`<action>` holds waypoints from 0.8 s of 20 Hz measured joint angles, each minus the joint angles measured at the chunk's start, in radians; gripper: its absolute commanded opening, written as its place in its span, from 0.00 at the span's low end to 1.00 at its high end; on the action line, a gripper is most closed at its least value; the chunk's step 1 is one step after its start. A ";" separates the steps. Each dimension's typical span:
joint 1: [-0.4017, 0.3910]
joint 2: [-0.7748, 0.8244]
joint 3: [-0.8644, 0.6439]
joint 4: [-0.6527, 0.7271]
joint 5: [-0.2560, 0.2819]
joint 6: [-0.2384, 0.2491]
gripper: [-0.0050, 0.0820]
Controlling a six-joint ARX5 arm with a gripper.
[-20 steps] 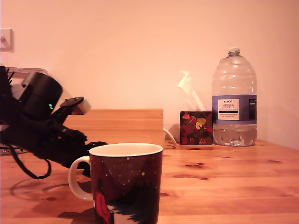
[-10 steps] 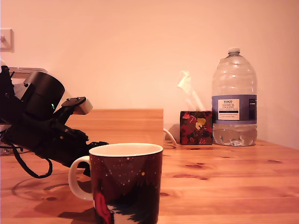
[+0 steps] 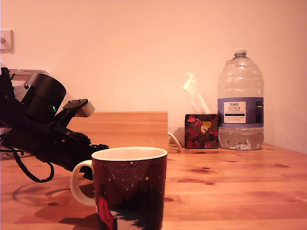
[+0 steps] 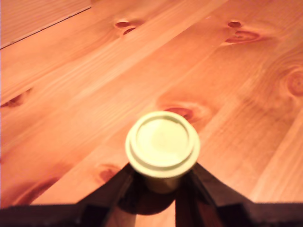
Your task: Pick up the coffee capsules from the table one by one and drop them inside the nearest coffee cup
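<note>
My jaws (image 4: 161, 182) are clenched on the pale green capsule (image 4: 162, 144), its rim facing toward me, the pine tabletop (image 4: 85, 94) beyond it.

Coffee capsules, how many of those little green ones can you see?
1. The coffee capsule sits between the gripper fingers, above the table. More may hide behind the coffee cup.

The gripper (image 4: 158, 182) pinches a pale green coffee capsule (image 4: 162, 144) above the knotty pine table (image 4: 71, 94).
</note>
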 measured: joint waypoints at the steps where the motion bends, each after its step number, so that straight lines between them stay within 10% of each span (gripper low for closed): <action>1: 0.000 0.000 0.000 0.001 0.000 0.000 0.16; 16: 0.003 -0.232 -0.102 -0.034 0.026 0.000 0.16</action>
